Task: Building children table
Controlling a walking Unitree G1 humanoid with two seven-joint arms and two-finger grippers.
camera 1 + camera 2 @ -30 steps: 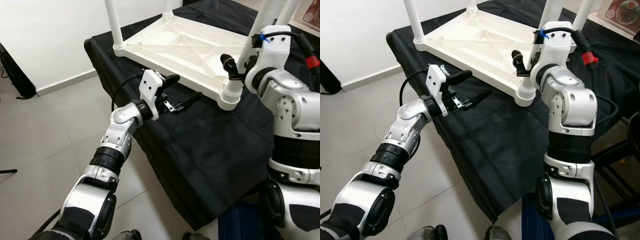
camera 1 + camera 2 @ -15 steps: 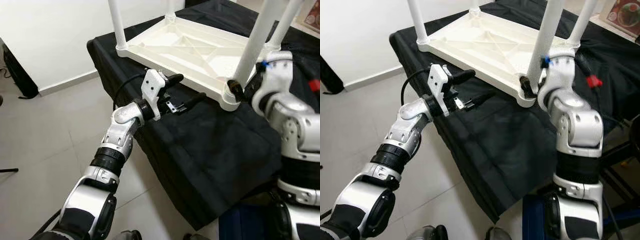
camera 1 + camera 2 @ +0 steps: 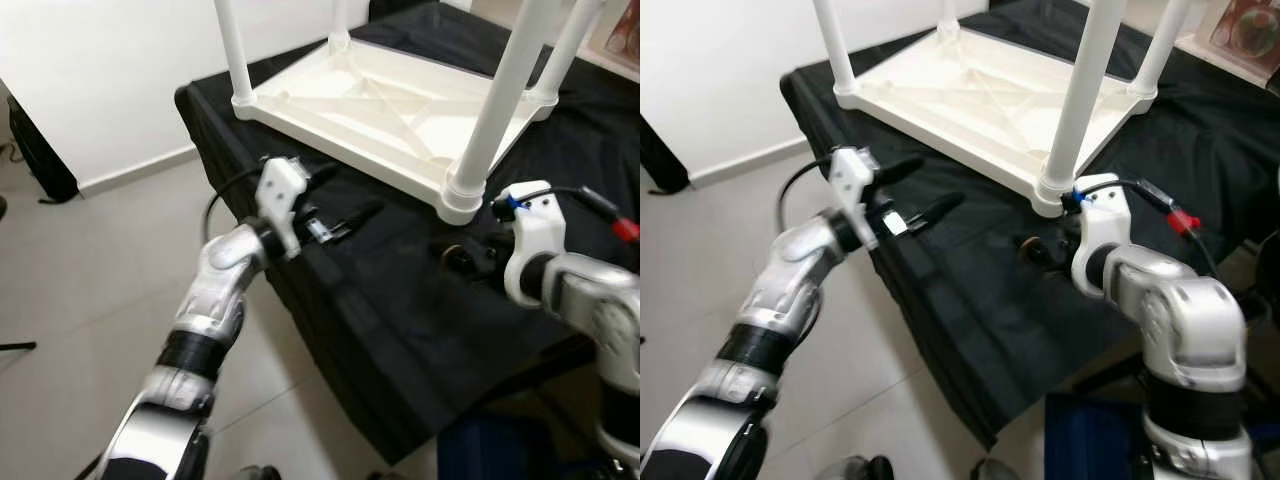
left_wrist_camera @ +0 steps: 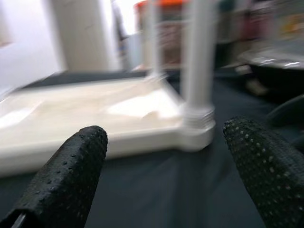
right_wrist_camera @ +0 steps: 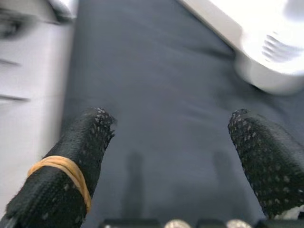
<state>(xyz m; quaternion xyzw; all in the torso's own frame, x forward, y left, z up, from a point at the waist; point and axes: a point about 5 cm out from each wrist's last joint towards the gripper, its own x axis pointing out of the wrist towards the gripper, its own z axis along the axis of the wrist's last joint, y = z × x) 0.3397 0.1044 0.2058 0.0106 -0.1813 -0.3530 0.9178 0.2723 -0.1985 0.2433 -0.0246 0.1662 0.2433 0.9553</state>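
The left gripper (image 3: 340, 200) hangs wide open, holding nothing, over the black cloth (image 3: 400, 300). One white children table (image 3: 390, 100) lies upside down on it, with four legs up. The right gripper (image 5: 171, 156) is wide open near the closest leg (image 3: 495, 105).

Your head views are evenly and brightly lit, with no harsh glare. The white table (image 3: 380, 100) reads close to overexposed against the black cloth (image 3: 400, 290), which swallows shadow detail. Motion blur softens both arms. In your wrist views, the near fingertips (image 4: 71, 175) are sharp; backgrounds are blurred and smeared.
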